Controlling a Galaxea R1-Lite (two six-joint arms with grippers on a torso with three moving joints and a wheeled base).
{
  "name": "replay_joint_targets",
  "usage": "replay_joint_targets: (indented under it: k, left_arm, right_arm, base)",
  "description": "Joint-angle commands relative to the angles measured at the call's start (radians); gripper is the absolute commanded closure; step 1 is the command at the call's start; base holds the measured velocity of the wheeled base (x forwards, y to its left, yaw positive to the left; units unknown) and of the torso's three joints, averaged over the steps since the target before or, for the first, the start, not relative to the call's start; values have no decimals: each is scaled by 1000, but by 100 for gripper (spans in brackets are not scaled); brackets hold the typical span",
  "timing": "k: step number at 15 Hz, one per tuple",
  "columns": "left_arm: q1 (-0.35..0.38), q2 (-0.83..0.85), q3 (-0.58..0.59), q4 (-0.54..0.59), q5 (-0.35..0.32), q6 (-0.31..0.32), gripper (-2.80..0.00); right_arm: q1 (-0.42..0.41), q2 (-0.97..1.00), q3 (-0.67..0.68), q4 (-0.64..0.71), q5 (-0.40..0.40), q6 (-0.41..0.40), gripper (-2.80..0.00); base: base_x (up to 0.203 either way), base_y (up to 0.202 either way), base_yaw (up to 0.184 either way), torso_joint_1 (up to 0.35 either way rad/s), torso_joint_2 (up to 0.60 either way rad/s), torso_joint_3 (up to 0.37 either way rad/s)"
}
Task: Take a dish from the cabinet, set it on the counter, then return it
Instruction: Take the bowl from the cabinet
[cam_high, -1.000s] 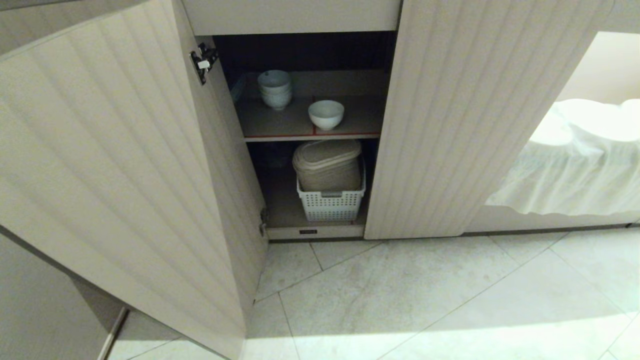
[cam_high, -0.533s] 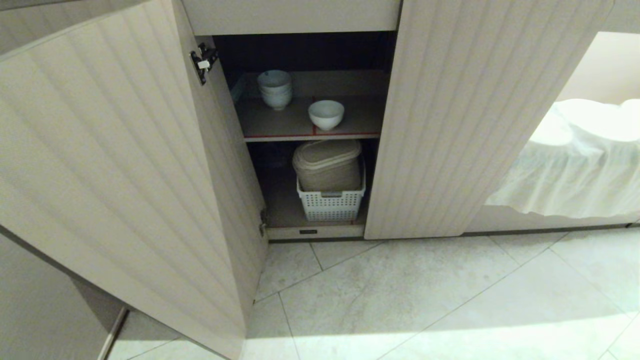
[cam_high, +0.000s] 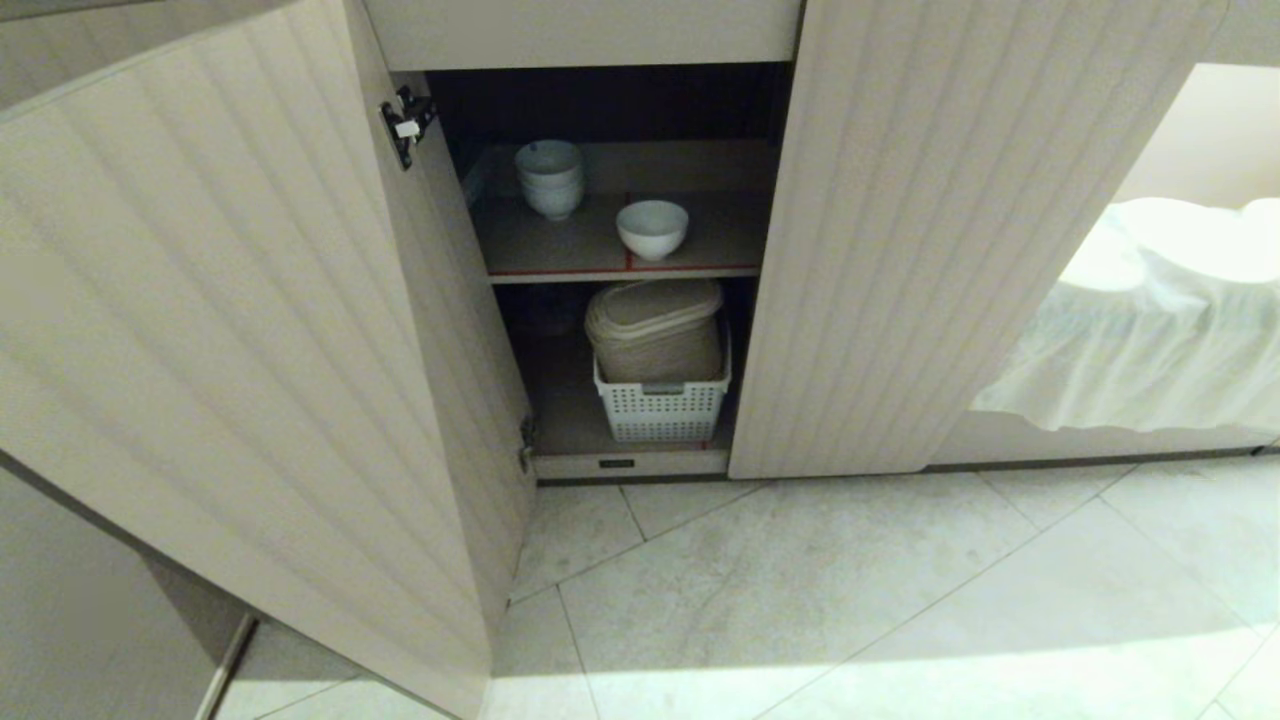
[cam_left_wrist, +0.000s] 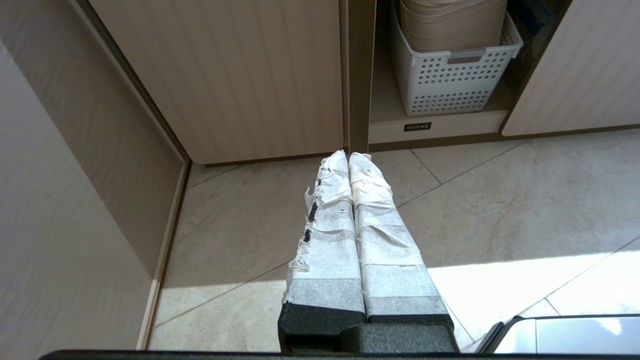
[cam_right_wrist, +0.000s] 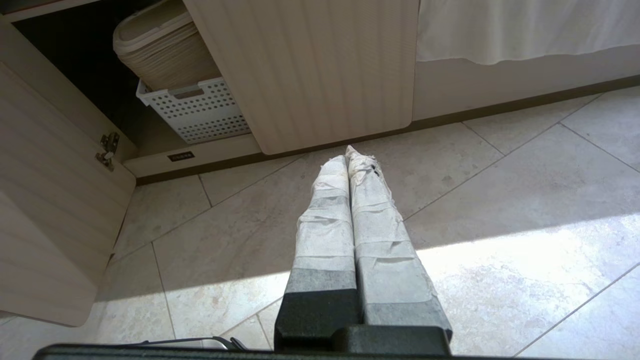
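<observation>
Dish (cam_high: 652, 228) on shelf, bowl stack (cam_high: 550, 177) behind

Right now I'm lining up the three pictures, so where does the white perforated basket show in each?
Head view: white perforated basket on the cabinet's bottom shelf, below the dish.
Left wrist view: upper right.
Right wrist view: upper left.
Shared landmark: the beige stack inside it.

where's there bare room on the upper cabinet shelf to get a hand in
On the upper shelf, the front left corner is bare, bordered by the left door, the stacked bowls behind and the single white bowl. A narrower strip lies between that bowl and the right door. The lower shelf is crowded: the white basket fills its right side.
</observation>
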Motion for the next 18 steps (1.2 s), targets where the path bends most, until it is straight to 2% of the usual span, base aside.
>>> replay_joint_targets:
  k: [1,18]
  left_arm:
    - [0,0,0,0,0,1,0]
    - [0,0,0,0,0,1,0]
  right_arm:
    - [0,1,0,-1,0,1,0]
    - [0,1,0,-1,0,1,0]
  base:
    - [0,0,0,0,0,0]
    - [0,0,0,0,0,0]
